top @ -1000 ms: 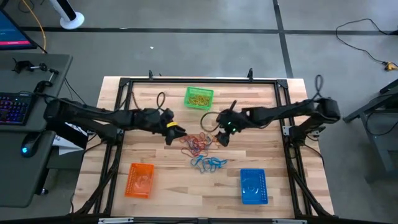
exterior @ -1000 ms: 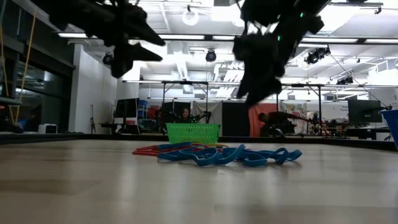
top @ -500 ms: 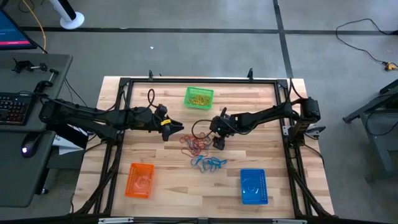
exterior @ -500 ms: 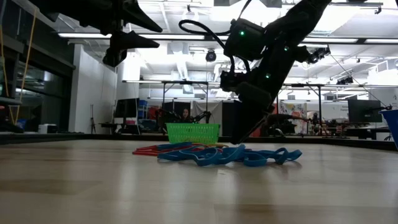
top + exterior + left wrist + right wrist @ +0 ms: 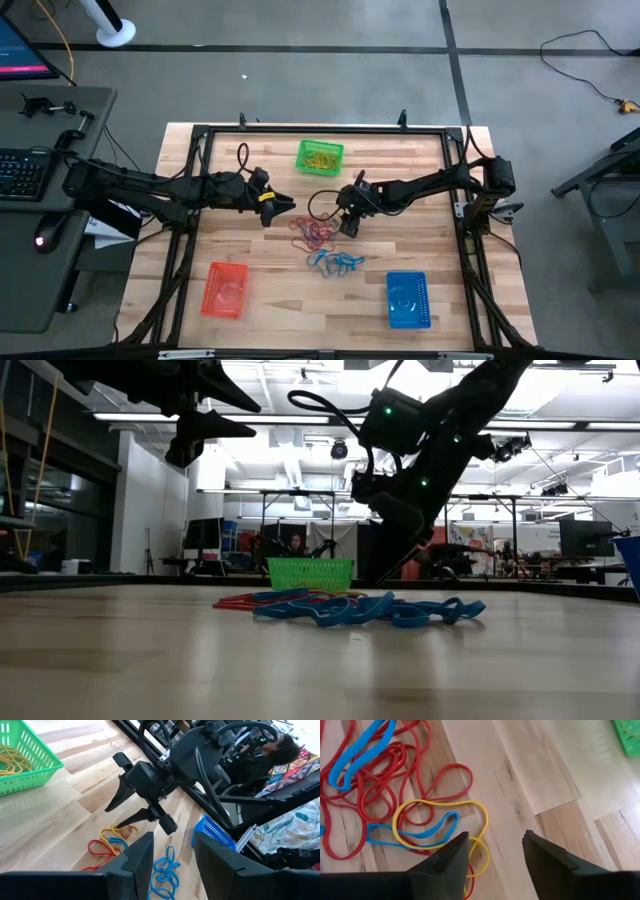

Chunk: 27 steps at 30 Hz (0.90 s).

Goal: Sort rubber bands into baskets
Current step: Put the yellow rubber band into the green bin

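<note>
Red, blue and yellow rubber bands lie in a tangle (image 5: 315,235) at the table's middle, and a blue bunch (image 5: 335,263) lies nearer the front. My right gripper (image 5: 348,226) is open and low over the tangle's far right edge. Its fingers stand on either side of a yellow band's loop (image 5: 445,800), and I cannot see them touch it. My left gripper (image 5: 287,205) is open and empty, raised to the left of the tangle. The green basket (image 5: 320,157) at the far middle holds yellow bands. The orange basket (image 5: 225,290) stands front left, the blue basket (image 5: 407,299) front right.
A black frame (image 5: 200,135) runs around the table's edges. Black cables (image 5: 322,203) loop from both arms above the table, the right arm's between the green basket and the tangle, the left arm's to the left of the green basket. Bare wood lies between the orange and blue baskets at the front.
My right gripper has come down from well above the table to just over the tangle's far right edge, shifting slightly toward the left. My left gripper has drawn a little toward the far edge. The bands have not moved.
</note>
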Each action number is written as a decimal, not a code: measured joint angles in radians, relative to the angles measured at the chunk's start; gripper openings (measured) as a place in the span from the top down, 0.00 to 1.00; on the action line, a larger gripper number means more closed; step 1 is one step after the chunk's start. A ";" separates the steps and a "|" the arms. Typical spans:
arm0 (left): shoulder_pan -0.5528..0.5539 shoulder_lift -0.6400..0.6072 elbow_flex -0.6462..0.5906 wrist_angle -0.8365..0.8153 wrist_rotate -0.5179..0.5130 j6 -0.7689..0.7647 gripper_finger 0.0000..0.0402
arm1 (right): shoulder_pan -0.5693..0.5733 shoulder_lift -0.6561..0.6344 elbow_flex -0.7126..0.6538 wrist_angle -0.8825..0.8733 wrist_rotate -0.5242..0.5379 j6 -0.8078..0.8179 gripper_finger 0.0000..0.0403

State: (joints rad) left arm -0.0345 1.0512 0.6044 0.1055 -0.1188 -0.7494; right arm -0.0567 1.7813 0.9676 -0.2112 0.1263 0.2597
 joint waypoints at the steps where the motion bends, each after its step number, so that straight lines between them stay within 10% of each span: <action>1: 0.000 0.000 0.000 0.000 0.000 0.000 0.67 | -0.001 0.000 0.000 0.000 -0.002 -0.005 0.59; 27: 0.000 0.000 0.001 -0.046 -0.001 -0.017 0.67 | -0.002 0.073 0.004 0.019 -0.063 -0.082 0.74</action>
State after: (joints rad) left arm -0.0345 1.0515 0.6056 0.0593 -0.1200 -0.7665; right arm -0.0589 1.8545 0.9714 -0.1918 0.0630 0.1776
